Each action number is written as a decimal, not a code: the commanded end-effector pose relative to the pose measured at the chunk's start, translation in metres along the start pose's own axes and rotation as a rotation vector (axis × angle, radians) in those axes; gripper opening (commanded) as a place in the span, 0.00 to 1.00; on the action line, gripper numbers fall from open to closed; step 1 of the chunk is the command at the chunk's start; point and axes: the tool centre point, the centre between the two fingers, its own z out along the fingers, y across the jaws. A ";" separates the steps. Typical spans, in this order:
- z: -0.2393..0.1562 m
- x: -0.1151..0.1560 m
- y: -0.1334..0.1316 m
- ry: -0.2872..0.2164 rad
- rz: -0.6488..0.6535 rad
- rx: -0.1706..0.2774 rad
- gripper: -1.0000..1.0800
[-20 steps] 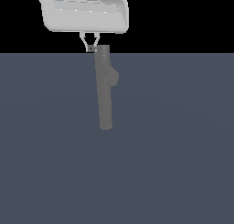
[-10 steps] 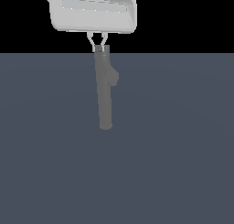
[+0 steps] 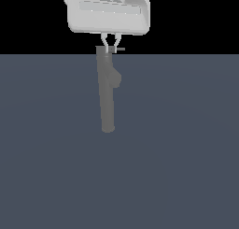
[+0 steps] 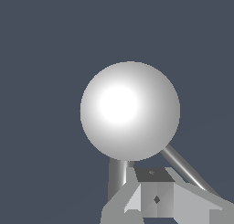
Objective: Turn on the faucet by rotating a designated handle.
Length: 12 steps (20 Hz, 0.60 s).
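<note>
I have the gripper (image 3: pixel 111 49) hanging right over the top of the faucet (image 3: pixel 107 97), which stands upright on the bench (image 3: pixel 186 153). Its fingers (image 3: pixel 105 42) sit narrow beside the handle (image 3: pixel 120 49), placed to push it round, gripping nothing.

matte grey faucet (image 3: pixel 107 97), silvery handle (image 3: pixel 120 49), white gripper (image 3: pixel 111 49)
</note>
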 end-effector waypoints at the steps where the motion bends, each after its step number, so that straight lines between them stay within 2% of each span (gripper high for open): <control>1: 0.000 0.006 0.005 0.003 0.005 -0.002 0.00; 12: -0.002 0.038 0.034 0.015 0.033 -0.009 0.00</control>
